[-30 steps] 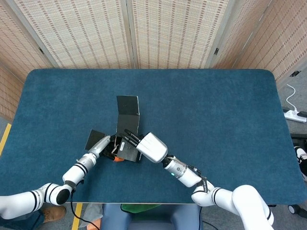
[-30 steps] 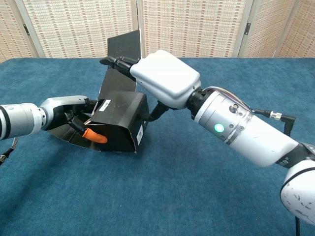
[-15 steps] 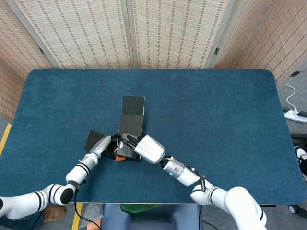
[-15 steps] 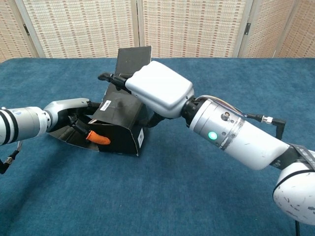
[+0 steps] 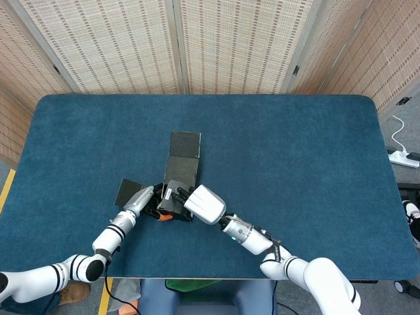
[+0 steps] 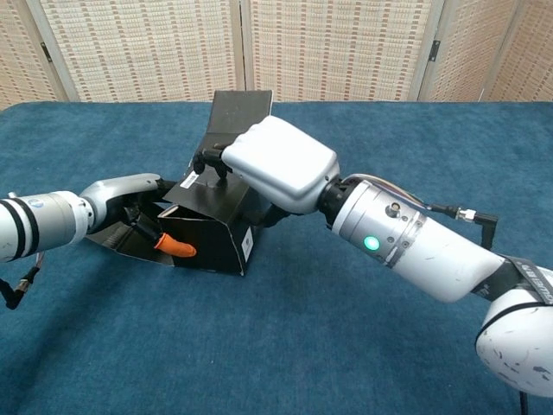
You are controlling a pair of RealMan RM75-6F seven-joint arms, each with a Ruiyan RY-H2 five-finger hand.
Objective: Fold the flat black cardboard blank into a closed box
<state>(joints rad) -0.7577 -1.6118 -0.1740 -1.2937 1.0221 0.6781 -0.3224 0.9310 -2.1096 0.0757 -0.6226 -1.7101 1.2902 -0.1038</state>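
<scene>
Right hand (image 6: 276, 164) has pressed lower, gripping box (image 6: 212, 226) top, chest view shows left hand (image 6: 143, 220) holding its open end

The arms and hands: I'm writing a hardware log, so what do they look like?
Both arms are glossy white with black joint rings. The right hand has a bulky white shell and black fingers; its forearm carries a green light and thin cables. The left hand is silver-grey, one fingertip orange.
</scene>
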